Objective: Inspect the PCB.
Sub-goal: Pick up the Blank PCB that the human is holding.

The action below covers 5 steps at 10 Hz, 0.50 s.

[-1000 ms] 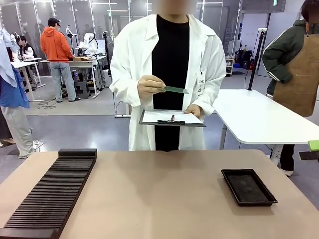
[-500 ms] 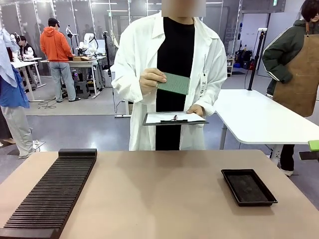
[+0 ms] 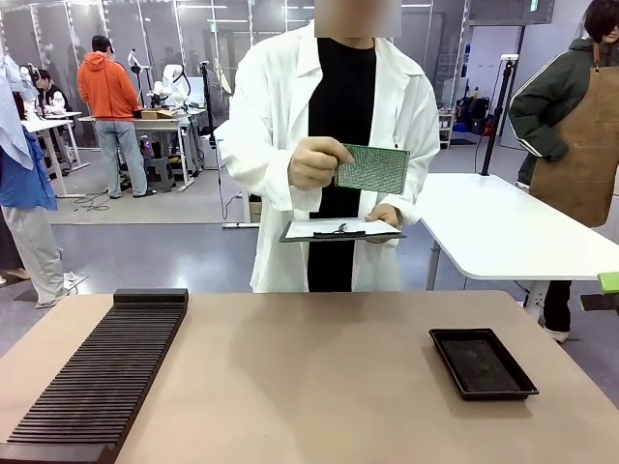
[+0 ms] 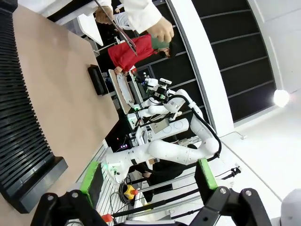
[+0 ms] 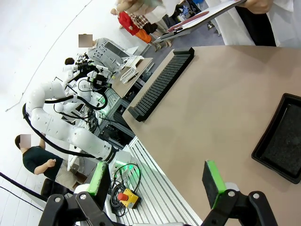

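Observation:
Across the table, a person in a white coat holds the PCB upright at chest height in one hand. Its green patterned face is turned towards me. The person's other hand holds a dark clipboard with white paper below it. My left gripper is open with nothing between its green pads, back from the table's near edge. My right gripper is also open and empty, off the table's corner near the tray. Both grippers are far from the PCB.
A long black slotted rack lies along the table's left side, also the rack in the right wrist view. A shallow black tray sits at the right. The tan tabletop between them is bare. Other people stand at tables behind.
The person has lifted the PCB from lying flat and edge-on above the clipboard to upright, its face now towards me. Neither gripper has changed.

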{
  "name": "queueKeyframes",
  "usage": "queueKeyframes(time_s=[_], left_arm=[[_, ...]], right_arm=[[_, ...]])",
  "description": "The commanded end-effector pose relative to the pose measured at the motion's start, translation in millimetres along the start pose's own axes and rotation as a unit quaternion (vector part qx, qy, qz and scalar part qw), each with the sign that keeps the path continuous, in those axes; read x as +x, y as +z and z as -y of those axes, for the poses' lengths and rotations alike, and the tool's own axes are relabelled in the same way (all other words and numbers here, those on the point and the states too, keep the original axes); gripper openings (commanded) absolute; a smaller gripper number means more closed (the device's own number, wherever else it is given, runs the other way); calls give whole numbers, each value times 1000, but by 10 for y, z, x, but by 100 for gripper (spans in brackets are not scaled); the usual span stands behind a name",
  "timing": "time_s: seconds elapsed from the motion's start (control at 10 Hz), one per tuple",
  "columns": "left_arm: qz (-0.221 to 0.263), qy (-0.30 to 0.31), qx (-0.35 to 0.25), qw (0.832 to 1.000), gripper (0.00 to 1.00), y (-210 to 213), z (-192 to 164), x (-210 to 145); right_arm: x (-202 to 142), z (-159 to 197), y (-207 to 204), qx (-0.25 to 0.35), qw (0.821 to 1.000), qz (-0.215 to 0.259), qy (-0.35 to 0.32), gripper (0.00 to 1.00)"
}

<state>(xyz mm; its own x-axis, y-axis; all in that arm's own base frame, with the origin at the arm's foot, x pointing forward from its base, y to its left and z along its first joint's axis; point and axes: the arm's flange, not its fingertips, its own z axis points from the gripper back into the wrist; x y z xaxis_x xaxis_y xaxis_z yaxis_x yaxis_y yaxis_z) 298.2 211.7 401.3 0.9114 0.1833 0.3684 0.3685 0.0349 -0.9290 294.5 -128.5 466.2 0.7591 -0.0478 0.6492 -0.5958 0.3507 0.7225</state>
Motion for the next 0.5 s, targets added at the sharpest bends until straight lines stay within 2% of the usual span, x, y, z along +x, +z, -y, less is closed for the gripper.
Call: queueKeyframes(time_s=[0.0,0.1,0.2,0.4], left_arm=[[-23,-20,15,999,100,-5,408,258],[-32,10,25,999,100,-29,498,370],[-66,31,56,996,100,-117,597,482],[-91,29,72,993,100,-305,732,698]], right_arm=[[11,-2,7,3,1000,6,10,100],[11,-2,7,3,1000,6,10,100],[11,-2,7,3,1000,6,10,100],[11,-2,7,3,1000,6,10,100]])
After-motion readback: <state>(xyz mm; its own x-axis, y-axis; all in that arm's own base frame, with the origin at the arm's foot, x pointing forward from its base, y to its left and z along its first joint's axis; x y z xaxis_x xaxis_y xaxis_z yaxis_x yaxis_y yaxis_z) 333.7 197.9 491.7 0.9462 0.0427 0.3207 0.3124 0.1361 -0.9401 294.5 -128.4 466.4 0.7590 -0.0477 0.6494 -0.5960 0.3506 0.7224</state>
